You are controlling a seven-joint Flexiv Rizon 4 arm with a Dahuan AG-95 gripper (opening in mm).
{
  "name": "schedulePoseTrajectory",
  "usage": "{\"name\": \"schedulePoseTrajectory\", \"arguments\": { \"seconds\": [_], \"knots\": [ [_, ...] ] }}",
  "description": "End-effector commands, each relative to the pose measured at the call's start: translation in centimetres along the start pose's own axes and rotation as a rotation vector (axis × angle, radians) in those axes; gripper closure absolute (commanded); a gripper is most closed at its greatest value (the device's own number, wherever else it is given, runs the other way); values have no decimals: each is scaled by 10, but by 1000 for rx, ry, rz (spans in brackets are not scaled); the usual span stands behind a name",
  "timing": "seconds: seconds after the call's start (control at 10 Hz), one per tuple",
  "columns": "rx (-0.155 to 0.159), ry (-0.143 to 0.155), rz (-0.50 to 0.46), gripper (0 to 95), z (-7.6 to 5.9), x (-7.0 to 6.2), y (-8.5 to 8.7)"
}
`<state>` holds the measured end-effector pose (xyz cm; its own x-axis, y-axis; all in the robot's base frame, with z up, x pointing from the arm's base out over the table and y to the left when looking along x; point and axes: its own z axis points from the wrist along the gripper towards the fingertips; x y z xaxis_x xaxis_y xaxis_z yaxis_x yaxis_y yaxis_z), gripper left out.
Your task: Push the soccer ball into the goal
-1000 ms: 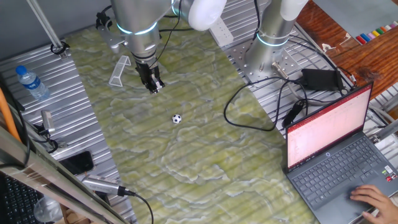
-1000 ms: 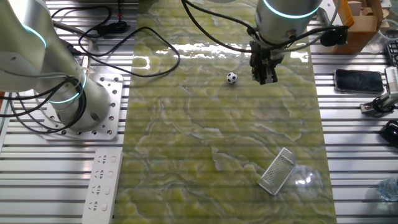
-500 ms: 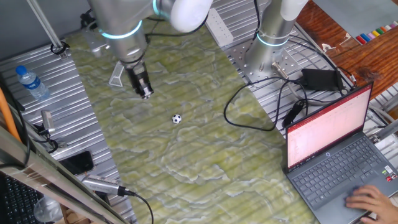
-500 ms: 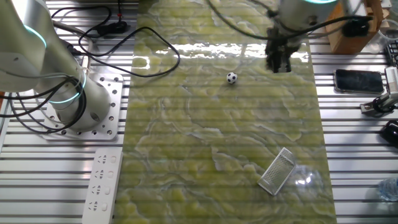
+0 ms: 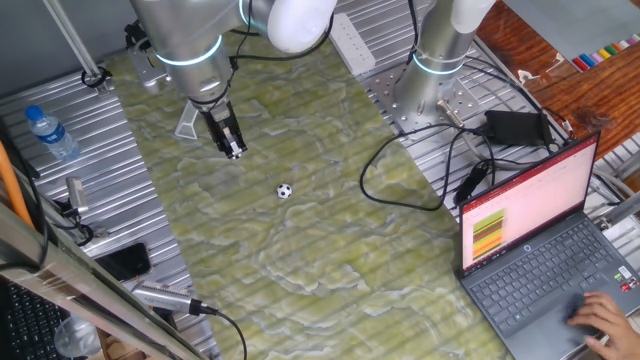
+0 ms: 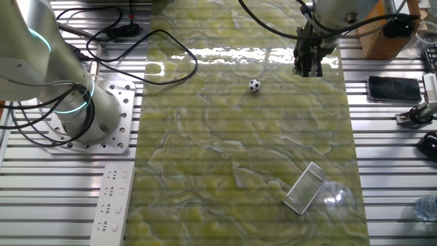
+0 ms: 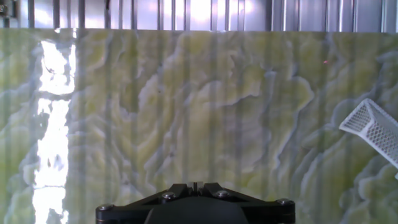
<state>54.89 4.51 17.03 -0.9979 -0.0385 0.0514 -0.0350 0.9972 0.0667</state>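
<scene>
The soccer ball is a tiny white ball with black patches lying on the green marbled mat; it also shows in the other fixed view. The goal is a small whitish mesh frame on the mat, partly hidden behind the arm in one fixed view, and at the right edge of the hand view. My gripper is shut and empty, well above the mat, and well apart from both ball and goal. It also shows in the other fixed view and the hand view. The ball is out of the hand view.
A water bottle stands on the slatted table at the left. A second arm's base, a power strip, black cables, a phone and a laptop with a hand on it surround the mat.
My gripper has moved away from the ball, toward the mat's edge beside the goal's side, and turned about its axis. The ball and the goal have not moved.
</scene>
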Motion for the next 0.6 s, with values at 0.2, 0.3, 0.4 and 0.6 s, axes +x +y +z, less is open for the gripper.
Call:
{"name": "schedulePoseTrajectory", "arguments": {
  "seconds": [0.2,0.3,0.4,0.6],
  "knots": [
    [43,1,-52,950,0,0,0],
    [43,1,-52,950,0,0,0],
    [43,1,-52,950,0,0,0],
    [43,1,-52,950,0,0,0]
  ]
}}
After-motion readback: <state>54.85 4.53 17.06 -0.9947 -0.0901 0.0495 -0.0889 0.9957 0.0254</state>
